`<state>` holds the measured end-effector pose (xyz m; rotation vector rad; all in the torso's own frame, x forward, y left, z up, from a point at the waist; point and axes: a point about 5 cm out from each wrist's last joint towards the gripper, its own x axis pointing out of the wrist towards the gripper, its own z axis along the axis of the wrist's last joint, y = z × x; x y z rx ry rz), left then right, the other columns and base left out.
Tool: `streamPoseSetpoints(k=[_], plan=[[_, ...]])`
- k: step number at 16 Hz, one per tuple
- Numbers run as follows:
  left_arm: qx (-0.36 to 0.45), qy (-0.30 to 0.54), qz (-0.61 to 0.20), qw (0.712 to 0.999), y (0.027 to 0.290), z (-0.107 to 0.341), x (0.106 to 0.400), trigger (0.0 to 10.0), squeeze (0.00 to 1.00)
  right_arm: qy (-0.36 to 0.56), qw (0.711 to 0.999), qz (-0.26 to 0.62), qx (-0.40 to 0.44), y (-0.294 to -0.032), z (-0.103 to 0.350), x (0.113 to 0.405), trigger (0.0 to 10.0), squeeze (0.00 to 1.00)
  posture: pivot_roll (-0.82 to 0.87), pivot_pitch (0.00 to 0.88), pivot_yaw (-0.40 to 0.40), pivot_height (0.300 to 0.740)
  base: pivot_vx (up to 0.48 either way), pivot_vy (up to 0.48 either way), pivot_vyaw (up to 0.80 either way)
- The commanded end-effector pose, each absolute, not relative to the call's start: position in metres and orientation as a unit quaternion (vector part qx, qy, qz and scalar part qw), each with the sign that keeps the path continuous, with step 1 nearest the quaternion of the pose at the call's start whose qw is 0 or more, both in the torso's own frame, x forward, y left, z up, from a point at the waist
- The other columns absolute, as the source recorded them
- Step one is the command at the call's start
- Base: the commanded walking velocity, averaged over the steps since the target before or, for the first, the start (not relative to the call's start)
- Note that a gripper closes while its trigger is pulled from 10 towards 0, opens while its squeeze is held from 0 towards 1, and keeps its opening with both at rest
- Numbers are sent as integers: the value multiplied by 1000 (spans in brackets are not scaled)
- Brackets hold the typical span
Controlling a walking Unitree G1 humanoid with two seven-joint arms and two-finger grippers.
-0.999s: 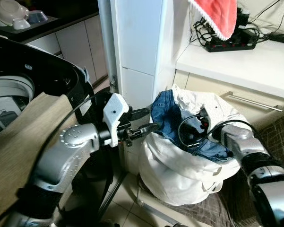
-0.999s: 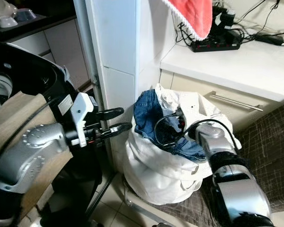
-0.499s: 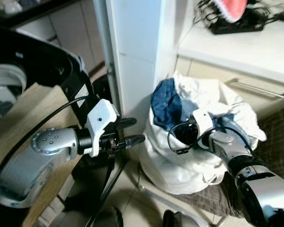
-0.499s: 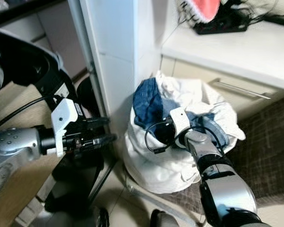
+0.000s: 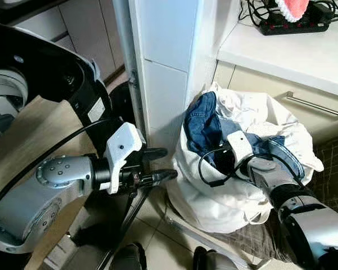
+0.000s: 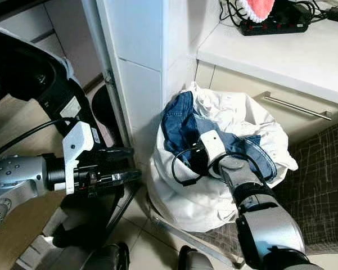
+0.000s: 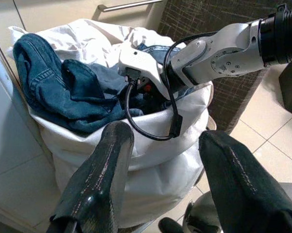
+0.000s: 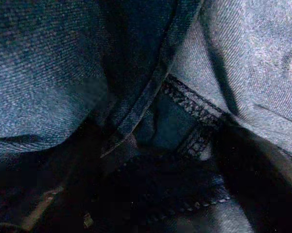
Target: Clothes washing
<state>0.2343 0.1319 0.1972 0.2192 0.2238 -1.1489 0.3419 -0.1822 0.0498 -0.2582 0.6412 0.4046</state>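
Fingers of our left gripper stand apart beside the white bag. Our right gripper is buried in the jeans inside it; we cannot tell its fingers' state.

A white tiled pillar rises in the middle of the room, with pale cabinet doors behind it. Beside it a white desk carries a black power strip tangled with cables, and a red cloth hangs at the top edge. Under the desk runs a drawer front with a long metal handle. The floor is light tile, and a dark woven seat stands at the far right.
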Motion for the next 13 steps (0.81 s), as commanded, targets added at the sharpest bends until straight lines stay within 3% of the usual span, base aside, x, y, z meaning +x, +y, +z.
streamPoseSetpoints(k=[1, 13], plan=[[105, 106, -545, 825, 130, 199, 233, 10000, 0, 354, 907, 191, -126, -189, 38, 332, 0, 0, 177, 181, 2, 740, 0, 0, 0], [103, 102, -542, 828, 126, 197, 240, 10000, 0, 345, 916, 181, -99, -197, 43, 335, 0, 0, 159, 145, 18, 740, 0, 0, 0]])
